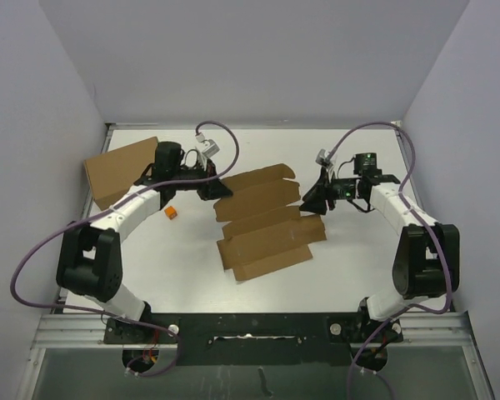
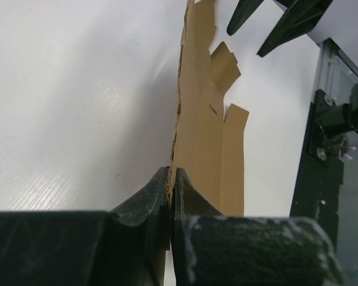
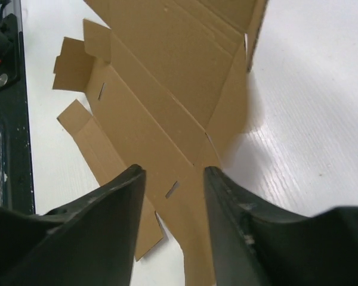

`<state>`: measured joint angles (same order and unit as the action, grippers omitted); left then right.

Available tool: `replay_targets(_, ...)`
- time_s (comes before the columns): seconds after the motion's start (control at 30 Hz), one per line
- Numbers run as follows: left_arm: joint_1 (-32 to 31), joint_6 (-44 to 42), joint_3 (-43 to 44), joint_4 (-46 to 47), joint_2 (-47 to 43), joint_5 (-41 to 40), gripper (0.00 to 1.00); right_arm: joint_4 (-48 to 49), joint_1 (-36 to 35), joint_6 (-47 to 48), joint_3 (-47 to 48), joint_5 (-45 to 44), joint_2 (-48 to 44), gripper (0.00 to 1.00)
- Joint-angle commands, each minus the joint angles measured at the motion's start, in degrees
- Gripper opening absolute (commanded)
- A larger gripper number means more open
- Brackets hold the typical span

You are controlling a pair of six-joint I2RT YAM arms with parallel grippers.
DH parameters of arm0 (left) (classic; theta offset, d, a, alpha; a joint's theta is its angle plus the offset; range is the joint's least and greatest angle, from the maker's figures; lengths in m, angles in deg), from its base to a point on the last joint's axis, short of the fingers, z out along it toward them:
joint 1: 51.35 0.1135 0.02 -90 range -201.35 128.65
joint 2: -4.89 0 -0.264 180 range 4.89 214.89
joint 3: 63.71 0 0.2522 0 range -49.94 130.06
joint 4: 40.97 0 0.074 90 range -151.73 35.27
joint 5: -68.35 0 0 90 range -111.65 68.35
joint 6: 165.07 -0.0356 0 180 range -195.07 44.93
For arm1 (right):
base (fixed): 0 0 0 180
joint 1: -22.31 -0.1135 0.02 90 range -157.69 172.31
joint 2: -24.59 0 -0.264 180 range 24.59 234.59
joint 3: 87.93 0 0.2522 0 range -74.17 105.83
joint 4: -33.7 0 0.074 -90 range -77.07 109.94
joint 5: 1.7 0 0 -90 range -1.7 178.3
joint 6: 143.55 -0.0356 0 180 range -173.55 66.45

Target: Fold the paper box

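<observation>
Table (image 1: 358, 267) white; walls (image 1: 258, 58) pale grey; paper box (image 1: 267, 225) unfolded mid-table.

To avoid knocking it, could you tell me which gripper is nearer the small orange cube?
Left. The left gripper, shut on the paper box, is close to the orange cube; the right gripper, open, is across the box.
</observation>
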<state>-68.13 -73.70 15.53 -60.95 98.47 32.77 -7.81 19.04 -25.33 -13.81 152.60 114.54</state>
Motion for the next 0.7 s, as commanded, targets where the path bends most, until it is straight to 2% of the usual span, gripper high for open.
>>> replay_targets(0.0, 0.4, 6.7, -7.8, 17.0, -10.4, -6.9, 0.00, -3.0, 2.4, 1.3, 3.8, 2.8, -4.2, 0.49)
replay_targets(0.1, 0.4, 8.6, -12.8, 19.7, -14.7, -12.4, 0.00, -5.4, 3.6, 4.0, 3.9, 3.1, -4.9, 0.52)
replay_targets(0.3, 0.4, 12.5, -21.5, 25.3, -21.5, -22.0, 0.00, -8.8, 2.4, 10.5, 2.0, 0.9, -4.1, 0.51)
replay_targets(0.47, 0.5, 14.4, -27.0, 30.8, -24.7, -23.1, 0.00, -4.2, -0.6, 7.5, -0.1, -0.9, -3.0, 0.51)
replay_targets(0.67, 0.5, 17.9, -28.1, 33.3, -25.2, -22.0, 0.00, 0.1, -2.0, 0.6, -0.2, -6.8, -0.2, 0.51)
